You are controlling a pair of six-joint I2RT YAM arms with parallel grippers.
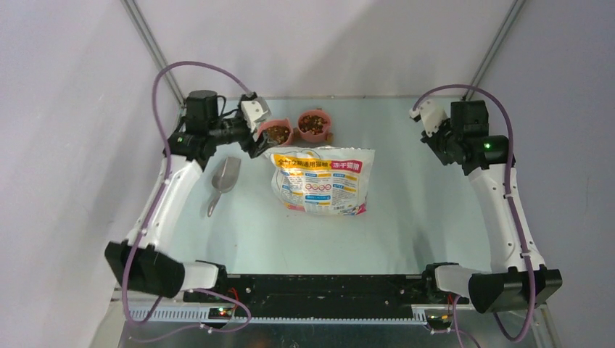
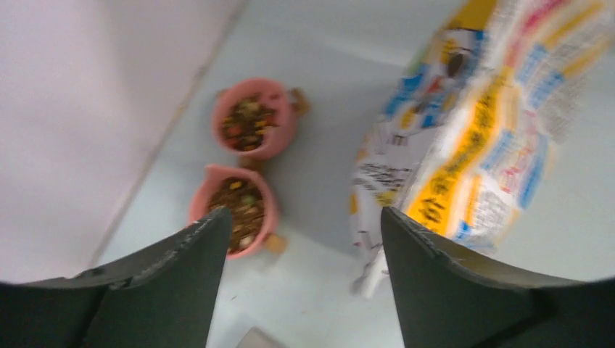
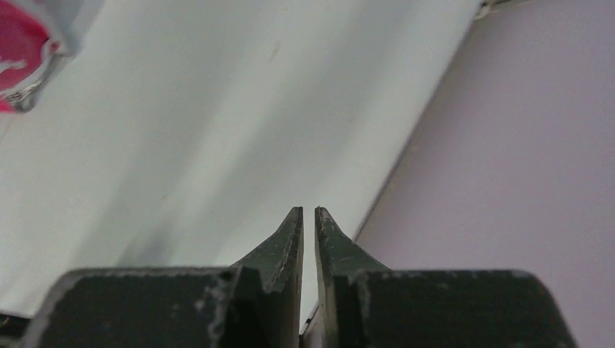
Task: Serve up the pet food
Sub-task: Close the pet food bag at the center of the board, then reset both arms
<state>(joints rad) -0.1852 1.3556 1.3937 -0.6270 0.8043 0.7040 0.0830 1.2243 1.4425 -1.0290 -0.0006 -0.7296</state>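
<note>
We record the left gripper [image 2: 304, 217] with its fingers spread wide and nothing between them. Just ahead of its left finger stands a small round pink bowl [image 2: 216, 172] filled with the pet food [image 2: 238, 212], brown and reddish-brown dry kibble pellets. A second pink bowl [image 2: 279, 141] of the same kibble sits just beyond it. Ahead of the right finger, a white, yellow and pink printed bag [image 2: 471, 130] lies flat on the pale counter [image 1: 420, 203]. A grey metal scoop [image 1: 223, 180] lies behind this gripper, toward its arm's base.

The right gripper [image 3: 309, 212] has its fingers pressed nearly together with only a thin slit between them, pinching nothing. It is over bare counter with the wall [image 3: 522, 145] on its right.
</note>
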